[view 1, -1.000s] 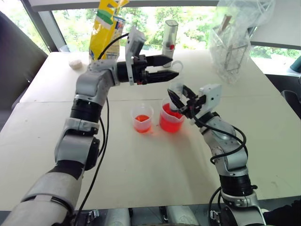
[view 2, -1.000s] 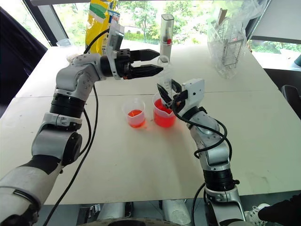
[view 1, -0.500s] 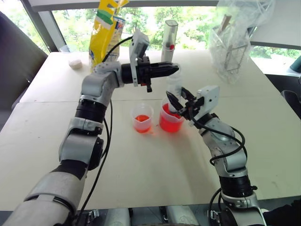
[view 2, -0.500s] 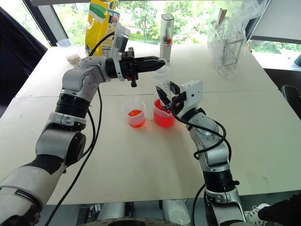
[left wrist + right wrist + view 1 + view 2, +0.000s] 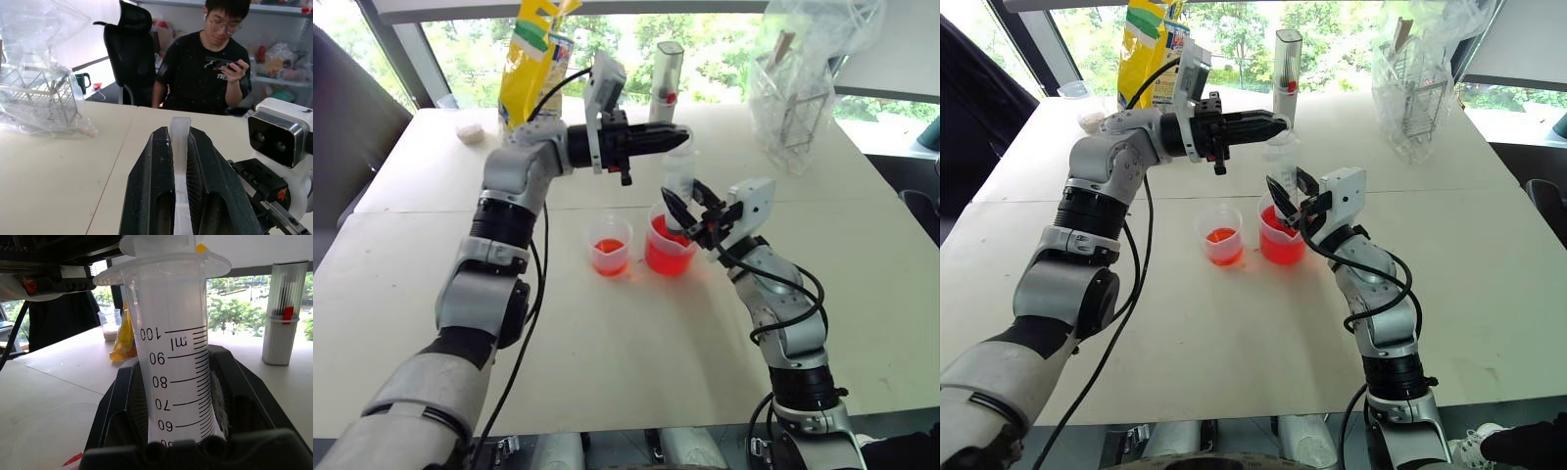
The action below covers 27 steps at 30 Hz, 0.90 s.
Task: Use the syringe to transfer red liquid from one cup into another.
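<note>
The right end effector (image 5: 688,217) grips the upright syringe (image 5: 172,357) over the larger cup (image 5: 668,251), the left end effector (image 5: 668,142) clamping its plunger (image 5: 179,142) overhead.

An office or lab workroom. A white table (image 5: 607,372) stands by large windows (image 5: 724,49) across the frame's top, and a black office chair (image 5: 129,54) sits beside a seated person (image 5: 205,63), with cluttered shelves behind him.
</note>
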Each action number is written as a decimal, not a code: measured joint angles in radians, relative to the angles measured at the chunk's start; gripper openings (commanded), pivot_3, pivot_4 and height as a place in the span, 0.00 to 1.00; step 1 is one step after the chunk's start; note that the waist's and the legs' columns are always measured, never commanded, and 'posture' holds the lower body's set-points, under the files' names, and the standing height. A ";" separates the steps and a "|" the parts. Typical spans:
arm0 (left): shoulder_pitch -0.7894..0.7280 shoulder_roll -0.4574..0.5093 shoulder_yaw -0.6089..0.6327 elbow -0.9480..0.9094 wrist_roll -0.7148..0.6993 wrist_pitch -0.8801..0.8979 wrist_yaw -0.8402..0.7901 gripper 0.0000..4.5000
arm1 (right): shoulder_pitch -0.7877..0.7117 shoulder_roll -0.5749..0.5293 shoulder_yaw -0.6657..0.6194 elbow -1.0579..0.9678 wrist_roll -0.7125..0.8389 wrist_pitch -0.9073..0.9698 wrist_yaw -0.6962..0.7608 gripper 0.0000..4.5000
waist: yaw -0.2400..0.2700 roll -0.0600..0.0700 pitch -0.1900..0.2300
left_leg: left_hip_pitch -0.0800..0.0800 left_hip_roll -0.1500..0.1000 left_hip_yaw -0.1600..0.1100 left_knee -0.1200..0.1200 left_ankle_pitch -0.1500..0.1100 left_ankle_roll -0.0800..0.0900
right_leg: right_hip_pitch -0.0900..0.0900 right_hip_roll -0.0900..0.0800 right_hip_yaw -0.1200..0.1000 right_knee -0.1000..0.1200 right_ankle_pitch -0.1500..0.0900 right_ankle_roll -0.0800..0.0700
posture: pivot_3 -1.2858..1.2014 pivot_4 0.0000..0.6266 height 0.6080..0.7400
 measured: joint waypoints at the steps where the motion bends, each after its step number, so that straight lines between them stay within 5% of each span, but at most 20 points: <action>1: -0.001 0.000 0.000 0.000 0.000 0.000 0.000 0.00 | 0.000 0.000 0.000 0.001 0.000 -0.001 0.000 0.30 | 0.000 0.000 0.000 | 0.000 0.000 0.000 0.000 0.000 0.000 | 0.000 0.000 0.000 0.000 0.000 0.000 | 0.52 0.24 1.00; 27: -0.019 0.002 0.004 0.025 0.001 -0.021 0.001 0.00 | 0.004 -0.001 0.003 0.021 0.001 -0.011 0.003 0.30 | 0.000 0.000 0.000 | 0.000 0.000 0.000 0.000 0.000 0.000 | 0.000 0.000 0.000 0.000 0.000 0.000 | 0.52 0.24 1.00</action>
